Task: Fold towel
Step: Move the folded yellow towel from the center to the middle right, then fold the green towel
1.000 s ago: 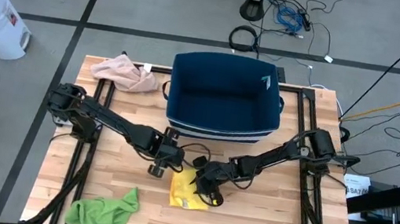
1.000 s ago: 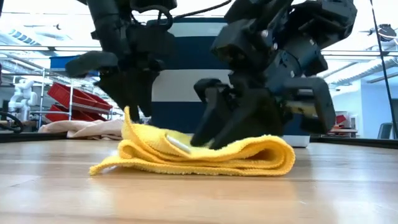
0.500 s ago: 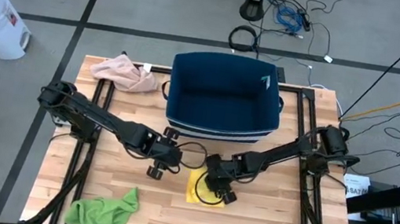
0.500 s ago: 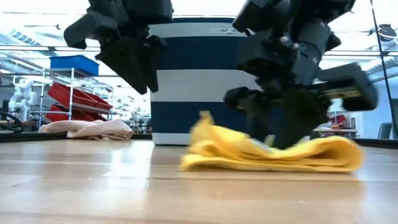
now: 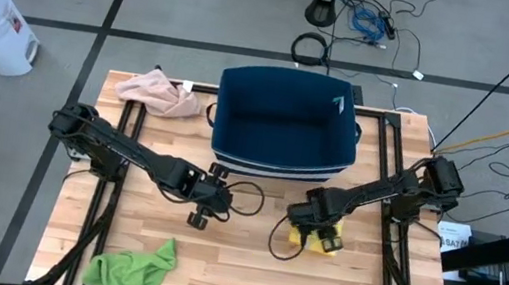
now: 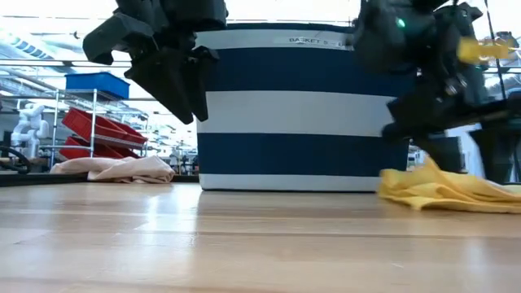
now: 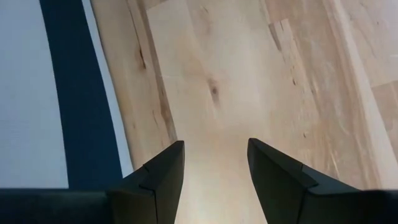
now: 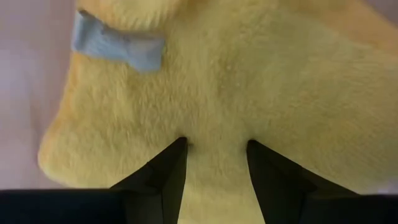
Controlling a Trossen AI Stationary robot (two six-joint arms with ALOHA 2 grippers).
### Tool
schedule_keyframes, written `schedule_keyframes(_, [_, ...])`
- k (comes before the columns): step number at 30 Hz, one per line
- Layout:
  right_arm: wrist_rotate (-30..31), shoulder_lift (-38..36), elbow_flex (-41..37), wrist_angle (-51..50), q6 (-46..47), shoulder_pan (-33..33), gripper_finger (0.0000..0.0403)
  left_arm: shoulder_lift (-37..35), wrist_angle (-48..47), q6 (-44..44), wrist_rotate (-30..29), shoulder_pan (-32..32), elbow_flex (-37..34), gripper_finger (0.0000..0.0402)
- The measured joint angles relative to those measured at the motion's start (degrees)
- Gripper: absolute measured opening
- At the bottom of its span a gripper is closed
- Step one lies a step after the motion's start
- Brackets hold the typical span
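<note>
The yellow towel (image 5: pixel 329 243) lies bunched and folded on the table's right half, in front of the blue-and-white basket (image 5: pixel 283 122); in the low view the yellow towel (image 6: pixel 448 191) rests flat on the wood. My right gripper (image 5: pixel 315 227) stands over it, open, and the towel (image 8: pixel 249 81) with its pale blue label (image 8: pixel 115 43) fills the right wrist view. My left gripper (image 5: pixel 204 211) hovers open above bare wood near the table's middle, left of the towel; in the low view this gripper (image 6: pixel 183 89) hangs well clear of the table. My right gripper (image 8: pixel 216 149) comes at the yellow towel from above, pointing down. Both open fingertips (image 8: pixel 177 155) sink into the towel's upper layer (image 8: pixel 217 127), which dents around them. The towel lies on the table under them, folded in several layers.
The tall basket (image 6: pixel 293 106) stands just beyond both grippers. A pink towel (image 5: pixel 156 92) lies at the far left corner and a green towel (image 5: pixel 130 266) at the near left edge. Bare wood (image 7: pixel 249 74) lies between the grippers. A black cable loop (image 5: pixel 282 240) hangs from my right gripper.
My right gripper has moved toward the table's right edge, and the yellow towel has slid along the table with it, ending more bunched up. My left gripper has risen up beside the towel and then kept still near the middle.
</note>
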Motion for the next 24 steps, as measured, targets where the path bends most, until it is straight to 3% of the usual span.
schedule_keyframes(4, [3.7,0.0,0.0,-9.3,3.4,0.0,0.0157,0.0,0.1,0.0,0.0,0.0,0.0,0.0183])
schedule_keyframes(9, [4.5,-0.3,0.0,-10.6,6.3,0.0,0.0157,0.0,0.0,-0.2,3.5,-1.1,0.0,0.0183])
schedule_keyframes(15, [3.7,-3.8,0.0,-0.9,6.2,0.5,0.0157,-0.2,0.1,-2.1,15.4,-3.8,-0.1,0.0183])
schedule_keyframes(24, [3.4,-9.0,0.1,16.0,3.5,0.5,0.0157,-0.3,-8.8,-14.2,18.4,-8.6,-0.1,0.0183])
